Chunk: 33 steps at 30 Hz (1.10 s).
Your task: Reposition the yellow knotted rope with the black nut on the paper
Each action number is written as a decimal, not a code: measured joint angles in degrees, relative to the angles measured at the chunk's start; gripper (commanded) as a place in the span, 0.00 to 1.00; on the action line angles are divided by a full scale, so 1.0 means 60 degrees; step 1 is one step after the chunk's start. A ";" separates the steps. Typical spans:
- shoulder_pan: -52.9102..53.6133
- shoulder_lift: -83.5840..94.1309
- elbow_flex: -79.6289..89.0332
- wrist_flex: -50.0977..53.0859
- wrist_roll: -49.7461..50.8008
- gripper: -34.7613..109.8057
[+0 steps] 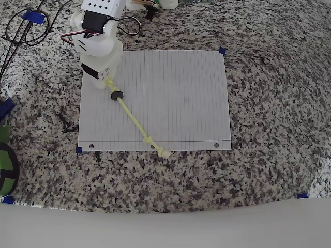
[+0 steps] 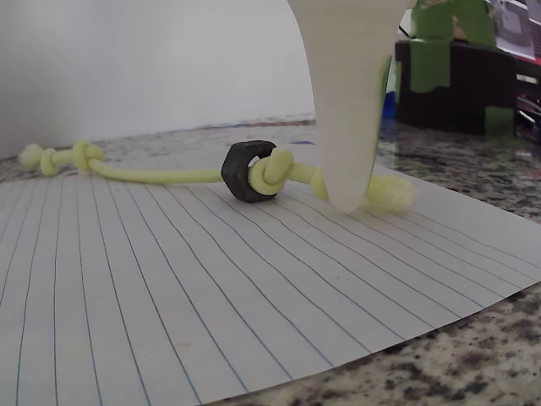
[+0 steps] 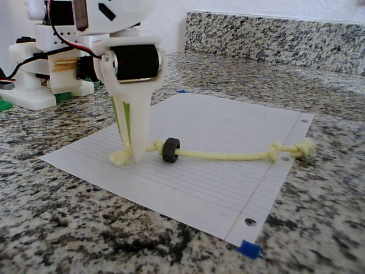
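Note:
The yellow knotted rope lies diagonally on the paper, from the upper left down to the punched edge, where its far knots hang just over the sheet. The black nut sits threaded on the rope against a knot, close to my gripper. In the wrist view a white finger touches down on the rope between the nut and the frayed end. In the fixed view my gripper stands upright, shut on the rope just left of the nut.
The paper lies on a granite counter with blue tape marks at its corners. Black cables loop at the top left. A green and black object sits at the left edge. The counter's front edge runs below.

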 measured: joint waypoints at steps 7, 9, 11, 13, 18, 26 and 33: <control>0.0000 -0.0015 0.0000 -0.0029 0.0000 0.42; 0.0000 -0.0015 0.0000 -0.0029 0.0000 0.42; 0.0000 -0.0073 0.0000 -0.0044 0.0000 0.42; -0.0088 -0.0117 -0.0015 -0.0059 0.0000 0.41; -0.0117 -0.0146 -0.0029 -0.0073 -0.0015 0.35; -0.0132 -0.0146 -0.0029 -0.0176 -0.0015 0.24; 0.0117 -0.0103 -0.0029 -0.0352 -0.0015 0.24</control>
